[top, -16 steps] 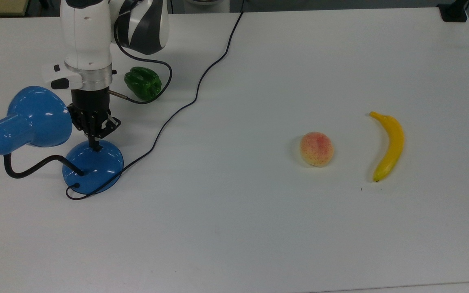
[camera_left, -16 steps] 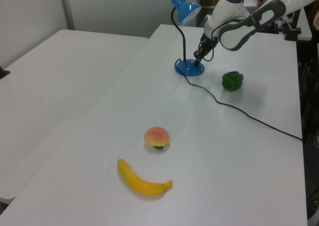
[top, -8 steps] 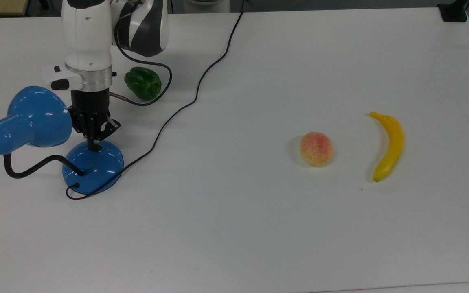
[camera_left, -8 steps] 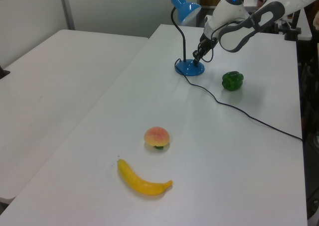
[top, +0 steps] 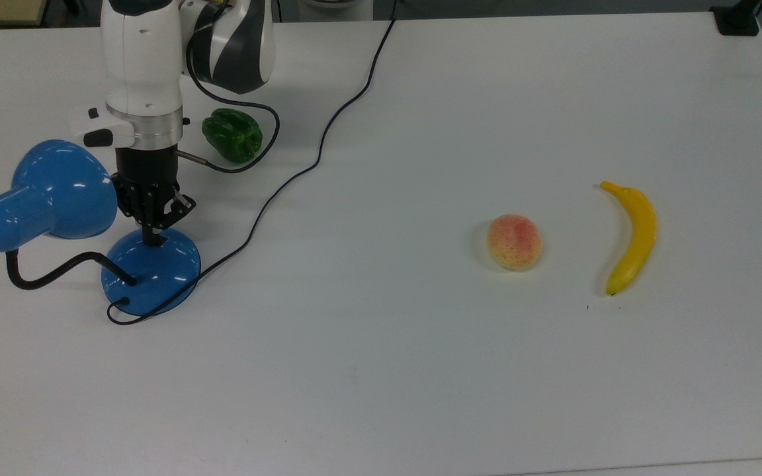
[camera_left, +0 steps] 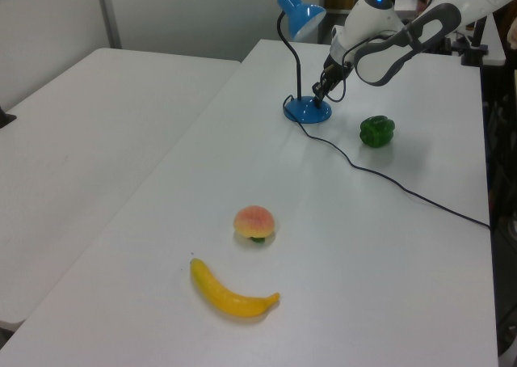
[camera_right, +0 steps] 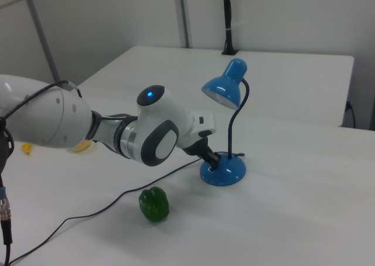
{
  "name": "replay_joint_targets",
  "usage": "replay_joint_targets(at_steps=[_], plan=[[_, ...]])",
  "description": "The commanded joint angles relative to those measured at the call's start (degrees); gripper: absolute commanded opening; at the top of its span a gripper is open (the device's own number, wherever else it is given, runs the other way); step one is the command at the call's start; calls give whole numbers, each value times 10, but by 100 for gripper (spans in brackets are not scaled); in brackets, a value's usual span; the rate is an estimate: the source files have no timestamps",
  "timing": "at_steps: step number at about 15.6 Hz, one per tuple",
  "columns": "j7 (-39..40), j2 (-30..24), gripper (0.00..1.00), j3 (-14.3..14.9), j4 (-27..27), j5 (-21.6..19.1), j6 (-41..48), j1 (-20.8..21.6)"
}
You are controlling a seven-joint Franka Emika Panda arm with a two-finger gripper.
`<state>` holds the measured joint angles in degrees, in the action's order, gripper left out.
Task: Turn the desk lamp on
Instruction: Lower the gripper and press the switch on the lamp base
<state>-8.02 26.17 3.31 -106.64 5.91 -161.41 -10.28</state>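
Note:
The desk lamp stands at the top view's left: a glossy blue shade (top: 57,192), a black gooseneck (top: 50,277) and a round blue base (top: 156,271). Its black cord (top: 315,158) runs off toward the top view's upper edge. My gripper (top: 153,239) points down, shut, with its narrow black tip on the far part of the base's dome. The switch cannot be told apart from the tip. In the left view the gripper (camera_left: 321,100) meets the base (camera_left: 307,110) below the shade (camera_left: 303,15). The right view has the gripper (camera_right: 212,162) at the base (camera_right: 225,171) under the shade (camera_right: 225,87).
A green bell pepper (top: 232,135) lies just right of the arm in the top view, near the cord. A peach (top: 514,241) and a banana (top: 632,237) lie far off at the top view's right. The white table (top: 381,370) has wide bare room in front.
The gripper's tip has hardly moved, staying at the base's dome. The lamp and the fruit have not moved.

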Motion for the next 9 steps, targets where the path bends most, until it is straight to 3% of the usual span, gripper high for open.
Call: replay_joint_targets(at_steps=[1,9], plan=[[-9,13,0,1,5,11,-23,-1],[-8,19,0,1,4,18,-47,-2]])
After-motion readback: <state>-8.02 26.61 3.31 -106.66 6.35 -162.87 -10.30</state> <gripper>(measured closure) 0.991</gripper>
